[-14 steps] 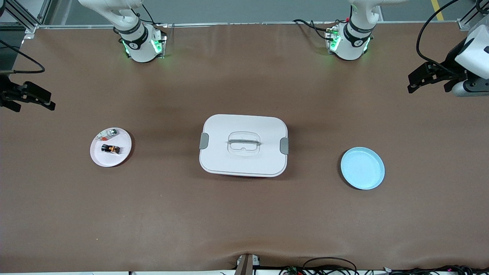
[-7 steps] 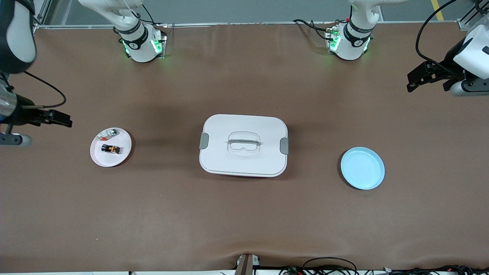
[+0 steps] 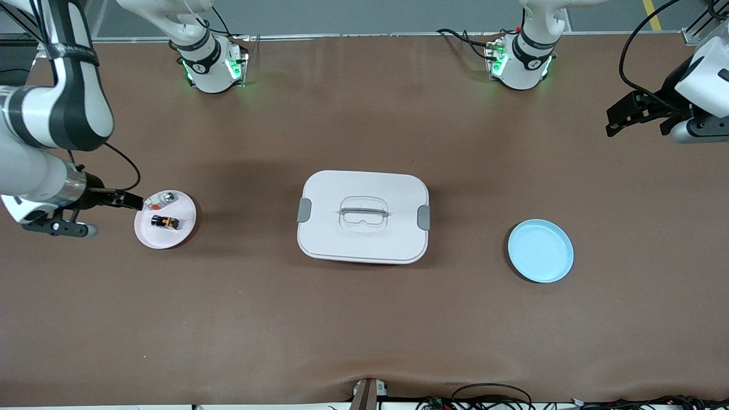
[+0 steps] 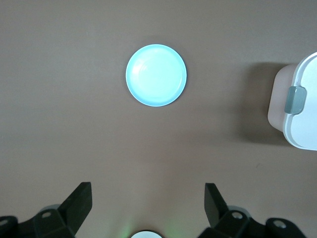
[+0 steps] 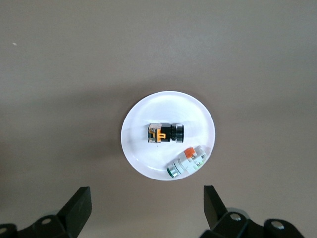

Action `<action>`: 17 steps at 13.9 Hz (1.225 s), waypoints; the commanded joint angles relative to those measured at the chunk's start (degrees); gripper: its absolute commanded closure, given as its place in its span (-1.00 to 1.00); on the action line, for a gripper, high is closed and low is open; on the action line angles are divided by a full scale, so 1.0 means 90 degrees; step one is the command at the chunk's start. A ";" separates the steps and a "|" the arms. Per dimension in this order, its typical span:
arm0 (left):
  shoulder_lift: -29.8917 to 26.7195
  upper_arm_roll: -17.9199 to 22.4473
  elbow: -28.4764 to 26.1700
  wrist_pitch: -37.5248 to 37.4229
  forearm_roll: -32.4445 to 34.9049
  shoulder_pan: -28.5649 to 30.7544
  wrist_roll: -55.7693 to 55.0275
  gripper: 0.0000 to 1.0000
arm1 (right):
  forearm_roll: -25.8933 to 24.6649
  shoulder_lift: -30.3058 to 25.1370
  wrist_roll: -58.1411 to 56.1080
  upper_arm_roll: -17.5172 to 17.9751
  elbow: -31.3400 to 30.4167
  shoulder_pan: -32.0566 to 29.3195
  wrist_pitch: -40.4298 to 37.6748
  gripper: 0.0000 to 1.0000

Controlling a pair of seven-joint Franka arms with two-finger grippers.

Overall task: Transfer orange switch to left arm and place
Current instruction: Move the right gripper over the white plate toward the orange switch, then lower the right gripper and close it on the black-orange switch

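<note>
Lab: bench-mounted robot arms (image 3: 57, 114)

A pink plate (image 3: 149, 238) lies near the table's (image 3: 364, 330) edge at the right arm's end; a small silver-and-red item (image 3: 161, 198) rests on it. A blue plate (image 3: 540, 251) lies toward the left arm's end.

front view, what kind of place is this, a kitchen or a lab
Most likely a robotics lab bench: two white arm bases bolted along a brown-covered table, loose cables at its edge, and staged props such as a white box.
</note>
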 commanded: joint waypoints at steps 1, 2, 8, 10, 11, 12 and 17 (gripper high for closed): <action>-0.0082 -0.0034 0.0021 -0.0096 -0.0009 0.0009 -0.0050 -1.00 | -0.0080 0.0407 0.0151 0.0044 -0.0159 -0.0102 0.0388 -1.00; -0.0073 -0.0034 0.0021 -0.0096 -0.0009 0.0009 -0.0040 -1.00 | -0.0109 0.0583 0.0142 0.0034 -0.0169 -0.0141 0.0514 -1.00; -0.0063 -0.0025 0.0041 -0.0086 -0.0009 0.0029 -0.0001 -1.00 | -0.0412 0.1219 0.0161 0.0014 -0.0140 -0.0219 0.0818 -1.00; -0.0053 -0.0025 0.0041 -0.0086 -0.0009 0.0029 -0.0001 -1.00 | -0.0412 0.1404 0.0161 0.0014 -0.0130 -0.0220 0.0857 -1.00; -0.0043 -0.0025 0.0050 -0.0077 0.0000 0.0029 0.0009 -1.00 | -0.0412 0.1482 0.0161 0.0005 -0.0139 -0.0220 0.0905 -1.00; -0.0034 -0.0025 0.0050 -0.0067 0.0000 0.0029 0.0009 -1.00 | -0.0412 0.1551 0.0161 0.0005 -0.0139 -0.0220 0.0925 -1.00; -0.0014 -0.0025 0.0060 -0.0038 0.0000 0.0029 0.0009 -1.00 | -0.0412 0.1815 0.0161 -0.0015 -0.0140 -0.0220 0.0935 -1.00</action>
